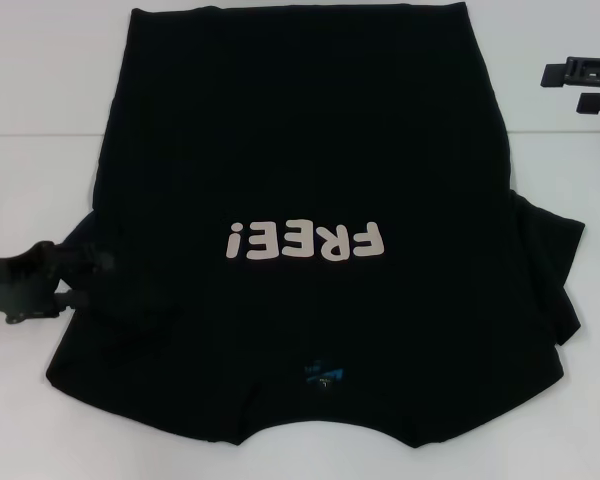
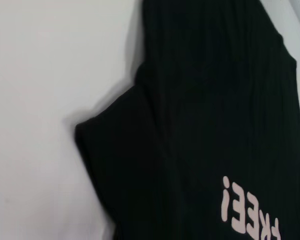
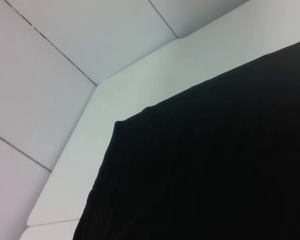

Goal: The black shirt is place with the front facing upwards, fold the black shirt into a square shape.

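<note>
a white table [image 1: 40,150] with an angled far corner stands before pale panelled walls [image 3: 65,40].

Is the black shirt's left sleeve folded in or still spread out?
Still spread out: the black shirt has its left sleeve sticking out past the body's side edge, beside the left gripper.

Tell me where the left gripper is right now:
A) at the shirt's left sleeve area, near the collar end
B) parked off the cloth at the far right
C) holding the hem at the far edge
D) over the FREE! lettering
A: in the head view the left gripper sits at the left edge of the black shirt, by the sleeve, toward the collar end; the right gripper is off the cloth at the far right.
</note>
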{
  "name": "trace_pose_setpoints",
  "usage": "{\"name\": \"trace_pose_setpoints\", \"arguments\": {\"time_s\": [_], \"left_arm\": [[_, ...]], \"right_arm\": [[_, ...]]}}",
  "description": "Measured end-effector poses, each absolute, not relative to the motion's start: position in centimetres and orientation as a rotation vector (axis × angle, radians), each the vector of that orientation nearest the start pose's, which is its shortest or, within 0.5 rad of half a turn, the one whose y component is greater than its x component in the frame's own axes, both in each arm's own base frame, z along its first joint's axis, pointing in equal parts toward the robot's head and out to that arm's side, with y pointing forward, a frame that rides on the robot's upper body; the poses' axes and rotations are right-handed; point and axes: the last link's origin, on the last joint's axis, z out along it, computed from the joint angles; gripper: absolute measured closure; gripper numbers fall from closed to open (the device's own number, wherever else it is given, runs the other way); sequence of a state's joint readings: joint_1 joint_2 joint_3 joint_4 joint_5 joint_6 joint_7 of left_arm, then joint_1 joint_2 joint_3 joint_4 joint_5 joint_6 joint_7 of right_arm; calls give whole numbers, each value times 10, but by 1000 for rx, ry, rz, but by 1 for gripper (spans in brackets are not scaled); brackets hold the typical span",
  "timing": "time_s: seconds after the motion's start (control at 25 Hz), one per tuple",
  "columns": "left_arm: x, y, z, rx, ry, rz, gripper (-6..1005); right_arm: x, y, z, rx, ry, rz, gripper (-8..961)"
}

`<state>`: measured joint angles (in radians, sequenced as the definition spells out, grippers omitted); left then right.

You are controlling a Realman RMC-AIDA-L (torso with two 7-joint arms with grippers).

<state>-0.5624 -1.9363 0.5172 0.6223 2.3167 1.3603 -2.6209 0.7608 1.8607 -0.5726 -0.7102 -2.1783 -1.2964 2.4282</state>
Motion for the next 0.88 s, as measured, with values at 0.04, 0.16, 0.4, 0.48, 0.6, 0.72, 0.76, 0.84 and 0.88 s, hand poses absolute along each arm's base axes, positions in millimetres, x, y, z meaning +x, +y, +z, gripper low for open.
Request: {"name": "trace_pose_setpoints", "arguments": {"time_s": [0.04, 0.16, 0.4, 0.48, 0.6, 0.72, 0.76, 0.84, 0.88], "left_arm": [[-337, 355, 62, 2157, 2624, 694, 292], [-341, 351, 61, 2116, 2656, 676, 292], [-344, 347, 52, 2065, 2677, 648, 292], [-343, 348, 48, 2054, 2678, 641, 293], [-343, 350, 47, 2058, 2682, 641, 293], [-342, 352, 43, 2054, 2683, 641, 292], [-341, 353, 42, 2051, 2682, 640, 291], [-340, 355, 41, 2054, 2680, 640, 291], [-339, 355, 40, 2056, 2678, 638, 291]], "right_arm": [[245, 442, 122, -2065, 1537, 680, 39], [246, 442, 122, -2063, 1537, 681, 39], [246, 443, 122, -2062, 1534, 677, 39], [246, 443, 122, -2060, 1534, 679, 39], [246, 443, 123, -2059, 1532, 681, 39], [246, 443, 123, -2059, 1529, 682, 39], [246, 443, 123, -2058, 1529, 682, 39], [246, 443, 124, -2058, 1528, 681, 39], [246, 443, 124, -2058, 1528, 681, 39]]}}
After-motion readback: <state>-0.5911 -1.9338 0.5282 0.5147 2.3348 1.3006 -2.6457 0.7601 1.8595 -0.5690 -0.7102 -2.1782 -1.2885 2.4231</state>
